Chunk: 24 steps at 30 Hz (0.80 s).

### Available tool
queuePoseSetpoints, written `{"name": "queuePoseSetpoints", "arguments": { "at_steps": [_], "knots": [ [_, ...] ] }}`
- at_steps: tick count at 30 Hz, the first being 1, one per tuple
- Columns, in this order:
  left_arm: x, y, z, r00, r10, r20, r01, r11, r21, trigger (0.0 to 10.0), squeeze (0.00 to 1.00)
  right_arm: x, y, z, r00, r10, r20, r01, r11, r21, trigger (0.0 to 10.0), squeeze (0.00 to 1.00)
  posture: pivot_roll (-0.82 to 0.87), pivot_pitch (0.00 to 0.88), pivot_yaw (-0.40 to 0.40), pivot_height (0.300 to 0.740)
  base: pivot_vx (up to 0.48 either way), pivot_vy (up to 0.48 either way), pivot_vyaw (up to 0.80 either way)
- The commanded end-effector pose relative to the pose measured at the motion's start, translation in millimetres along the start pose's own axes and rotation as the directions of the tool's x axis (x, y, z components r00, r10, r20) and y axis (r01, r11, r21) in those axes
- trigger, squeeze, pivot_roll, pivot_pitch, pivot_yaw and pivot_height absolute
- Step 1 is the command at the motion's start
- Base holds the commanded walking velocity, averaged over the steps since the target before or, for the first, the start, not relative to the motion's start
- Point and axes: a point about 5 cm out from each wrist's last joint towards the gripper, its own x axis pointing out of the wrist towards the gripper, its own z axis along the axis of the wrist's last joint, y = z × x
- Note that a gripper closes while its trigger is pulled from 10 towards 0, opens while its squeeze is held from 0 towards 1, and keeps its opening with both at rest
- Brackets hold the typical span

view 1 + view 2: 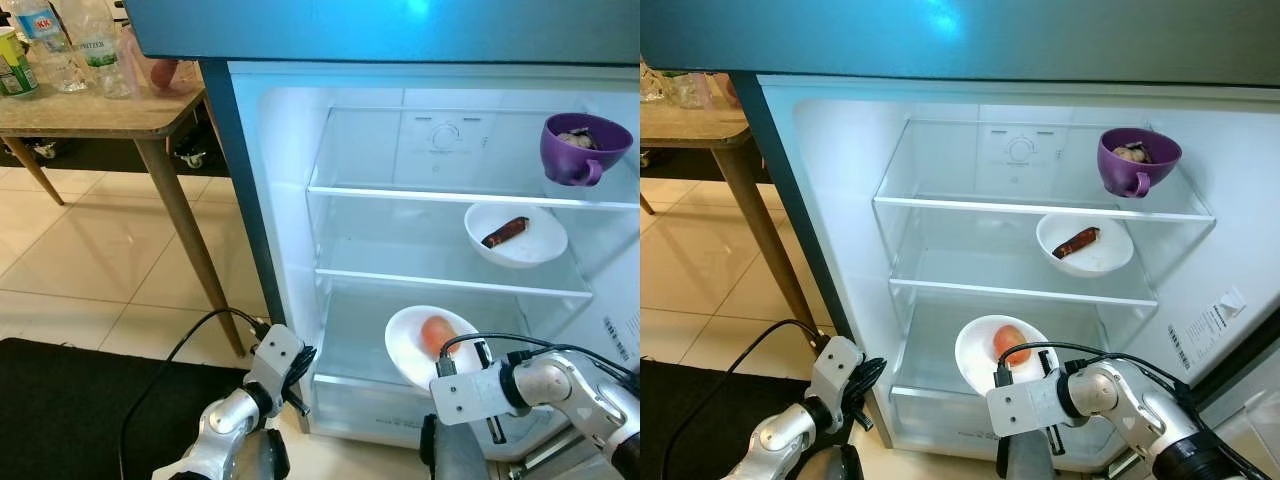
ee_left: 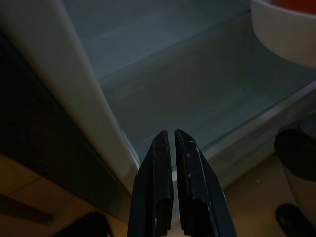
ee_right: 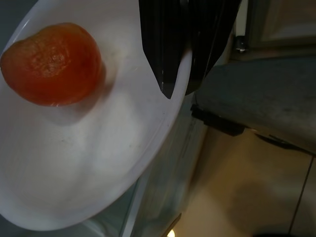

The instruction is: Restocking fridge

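The fridge (image 1: 290,200) stands open in front of me. My right gripper (image 3: 180,89) is shut on the rim of a white plate (image 1: 412,350) that carries a round orange-red fruit (image 1: 438,333). It holds the plate tilted over the lowest glass shelf (image 1: 350,340). The same plate (image 3: 98,163) and fruit (image 3: 52,64) are close up in the right wrist view. My left gripper (image 2: 172,136) is shut with nothing in it, low at the fridge's front left corner, beside the lowest shelf.
A purple cup (image 1: 583,147) stands at the right of the top shelf. A white bowl (image 1: 515,233) with a brown piece lies on the middle shelf. A table (image 1: 100,112) with bottles (image 1: 95,40) stands to the left. A black mat (image 1: 70,400) covers the floor.
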Motion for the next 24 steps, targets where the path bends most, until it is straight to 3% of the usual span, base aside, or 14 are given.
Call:
{"name": "queuePoseSetpoints", "arguments": {
  "at_steps": [1, 6, 14, 24],
  "knots": [
    [0.3, -1.2, 1, 1.0, -0.014, 0.001, 0.014, 1.0, 0.021, 10.0, 0.0, -6.7, -5.7, 6, 1.0, -0.022, 0.019, 0.022, 1.0, -0.01, 10.0, 0.0, -0.09, 0.028, 0.033, 0.453, 0.0, 0.0, 0.0],
    [1.8, -2.3, 3, 1.0, -0.018, 0.015, 0.018, 0.999, 0.03, 10.0, 0.0, -14.9, -10.7, 21, 0.998, -0.04, 0.049, 0.041, 0.999, -0.021, 10.0, 0.0, -0.09, 0.03, 0.034, 0.443, 0.0, 0.0, 0.0],
    [8.5, -4.7, 16, 0.996, -0.032, 0.079, 0.029, 0.998, 0.048, 10.0, 0.0, -42.0, -10.5, 46, 0.994, 0.015, 0.107, -0.007, 0.997, -0.075, 10.0, 0.0, -0.1, 0.034, 0.03, 0.443, 0.0, 0.0, 0.0],
    [11.2, -12.8, 33, 0.98, -0.077, 0.184, 0.064, 0.995, 0.079, 10.0, 0.0, -63.4, -12.2, 55, 0.996, 0.04, 0.078, -0.03, 0.992, -0.12, 10.0, 0.0, -0.1, 0.031, 0.026, 0.443, 0.0, 0.0, 0.0]
  ]
}}
